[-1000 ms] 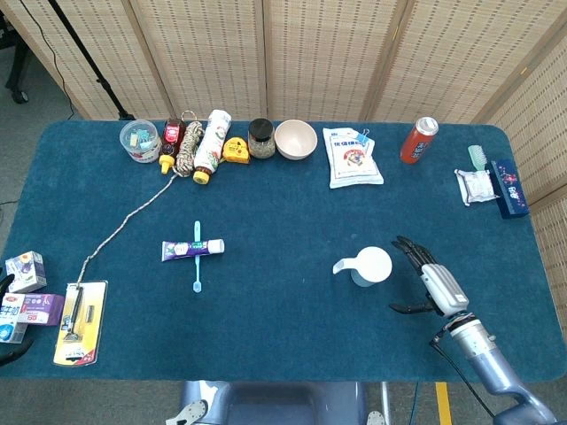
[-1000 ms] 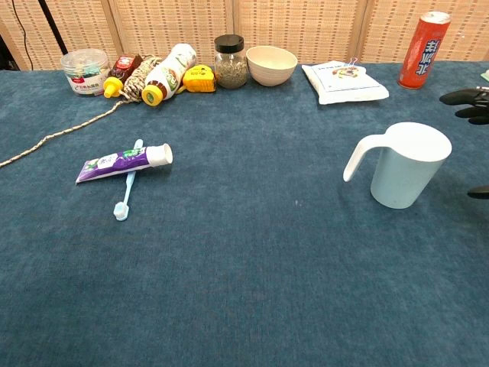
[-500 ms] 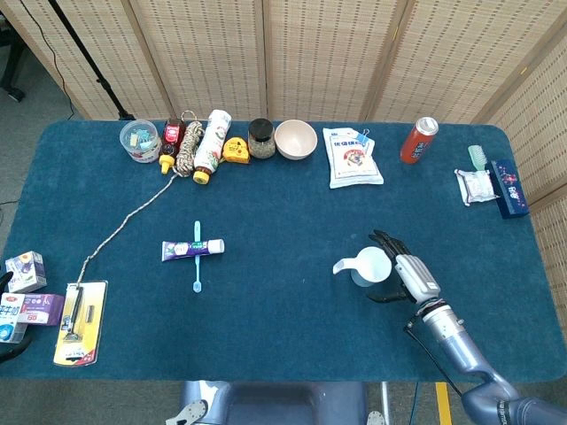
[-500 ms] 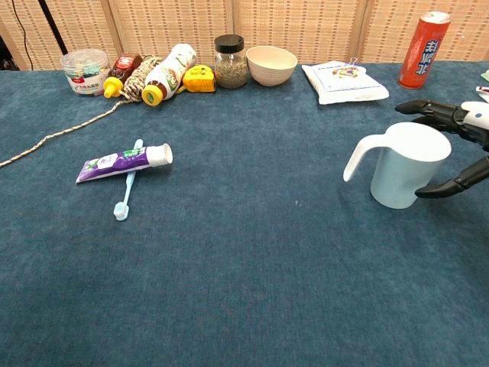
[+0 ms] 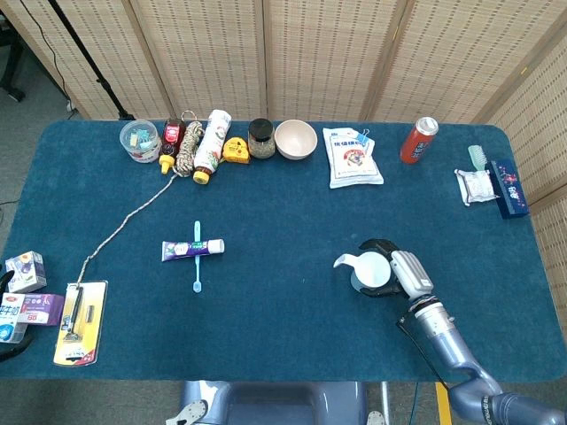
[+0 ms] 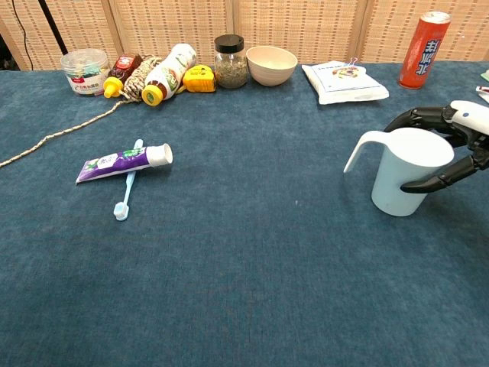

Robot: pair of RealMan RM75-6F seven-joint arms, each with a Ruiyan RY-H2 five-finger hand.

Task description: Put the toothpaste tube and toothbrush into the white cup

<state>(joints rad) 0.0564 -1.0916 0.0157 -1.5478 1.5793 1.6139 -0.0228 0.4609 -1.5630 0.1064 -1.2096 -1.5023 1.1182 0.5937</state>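
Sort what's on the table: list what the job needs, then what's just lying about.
Needed: toothpaste tube, toothbrush, white cup, gripped by the right hand.

Lying about: red can, bowl, glass jar, rope, snack packet, yellow tape measure.

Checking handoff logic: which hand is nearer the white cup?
Right. The right hand wraps around the white cup, fingers on both sides. The left hand is only partly visible, at the far left edge of the head view.

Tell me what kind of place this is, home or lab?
Probably a lab or demo room, not a home: a blue cloth-covered table backed by folding woven screens, with mixed household items lined up along the far edge, such as a red can and a bowl.
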